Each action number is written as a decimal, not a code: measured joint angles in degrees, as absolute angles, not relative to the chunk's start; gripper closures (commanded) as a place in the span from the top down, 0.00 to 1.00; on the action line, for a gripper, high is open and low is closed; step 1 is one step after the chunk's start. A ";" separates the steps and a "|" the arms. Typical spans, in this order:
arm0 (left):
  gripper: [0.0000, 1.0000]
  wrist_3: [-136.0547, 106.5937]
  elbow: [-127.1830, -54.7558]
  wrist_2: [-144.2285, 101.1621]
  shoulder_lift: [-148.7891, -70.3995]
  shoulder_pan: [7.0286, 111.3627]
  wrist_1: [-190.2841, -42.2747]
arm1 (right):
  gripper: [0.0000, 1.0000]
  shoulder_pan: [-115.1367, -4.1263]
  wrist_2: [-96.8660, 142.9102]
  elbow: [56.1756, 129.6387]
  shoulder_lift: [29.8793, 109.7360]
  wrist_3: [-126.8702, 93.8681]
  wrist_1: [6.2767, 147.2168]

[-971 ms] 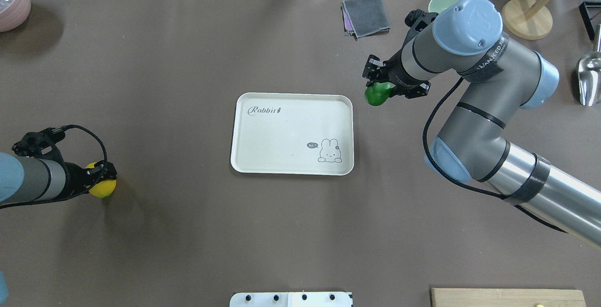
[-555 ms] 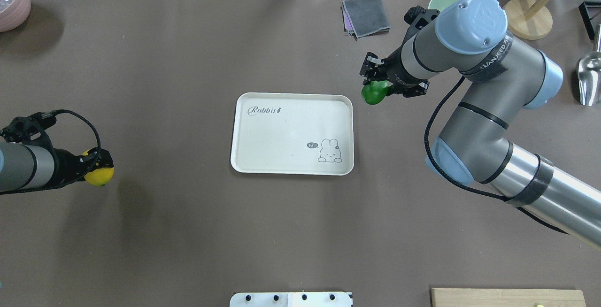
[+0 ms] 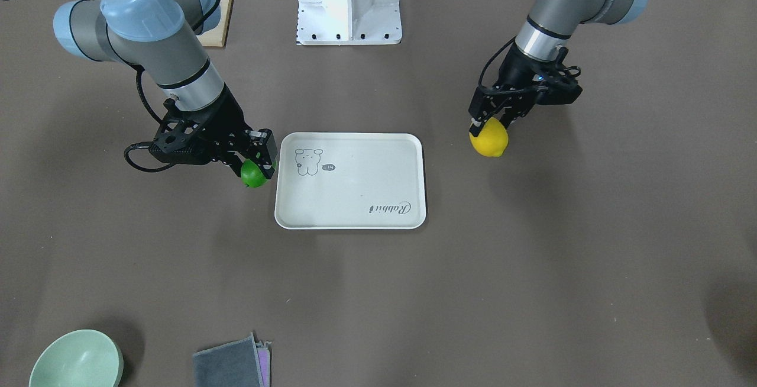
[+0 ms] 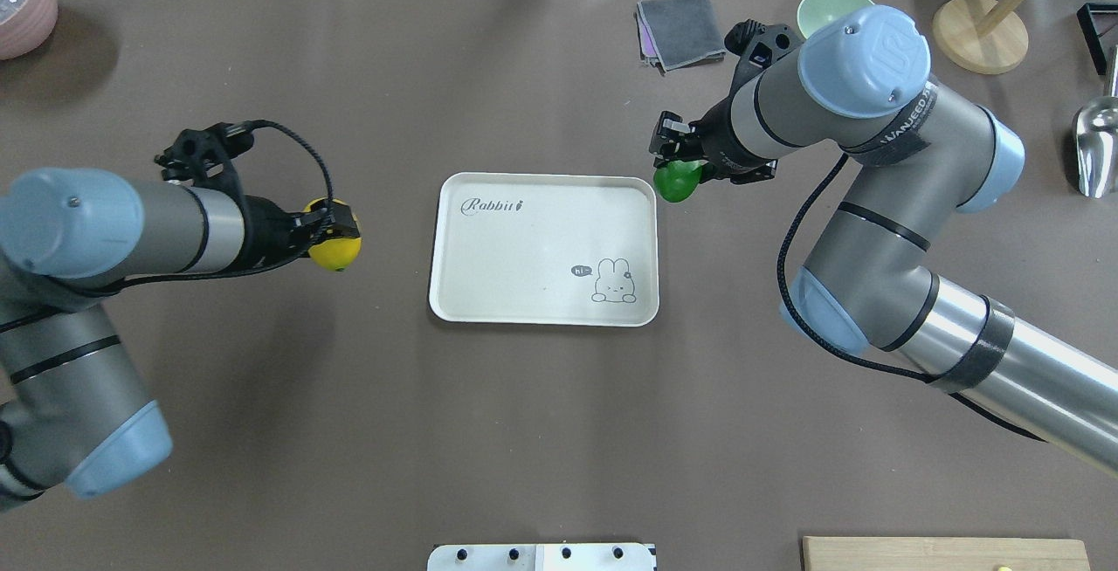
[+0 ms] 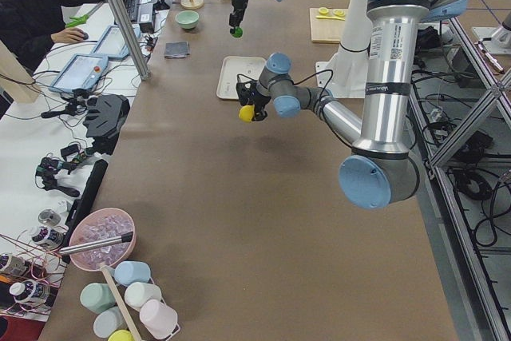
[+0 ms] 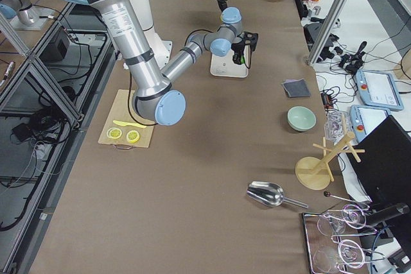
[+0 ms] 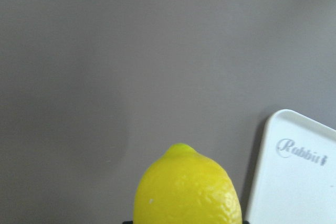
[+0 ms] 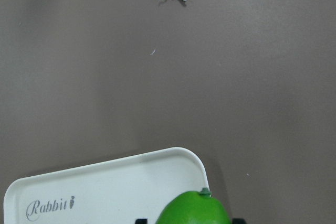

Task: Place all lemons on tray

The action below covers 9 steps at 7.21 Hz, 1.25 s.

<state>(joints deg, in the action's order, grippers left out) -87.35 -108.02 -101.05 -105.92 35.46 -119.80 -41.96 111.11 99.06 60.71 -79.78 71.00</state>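
The green lemon (image 4: 677, 182) hangs clear of the table (image 4: 288, 449), pinched between the fingers of the right gripper (image 4: 674, 168), right at the tray's (image 4: 524, 265) far right corner as the overhead view shows it; from here the tray lies toward the robot and toward its left. The right wrist view shows the lemon's stem end pointing away from the gripper, so its long axis appears to run along the gripper's reach. The yellow lemon (image 4: 335, 248) is likewise clamped in the left gripper (image 4: 339, 223) and held above the table, tip outward, near the tray's left short side but still apart from it. The tray's long axis runs across between the two arms. The right arm is judged the nearer, needing only a short move inward. Both wrist views cut the fingers off behind the fruit, and no view settles whether the green lemon overhangs the rim or sits just beside it, nor exactly how high either lemon hangs.
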 measured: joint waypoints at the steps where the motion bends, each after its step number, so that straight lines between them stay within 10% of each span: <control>1: 0.00 -86.92 -104.18 -100.78 -110.83 35.28 -119.80 | 0.00 -41.43 111.10 97.73 60.13 -78.65 69.42; 8: 0.00 -86.13 -94.20 -99.65 -122.18 33.02 -119.86 | 0.00 -35.33 111.06 87.85 57.13 -78.51 61.23; 9: 0.00 -86.16 -94.04 -99.39 -122.29 32.82 -119.84 | 0.12 -34.70 111.05 86.64 56.47 -78.55 61.05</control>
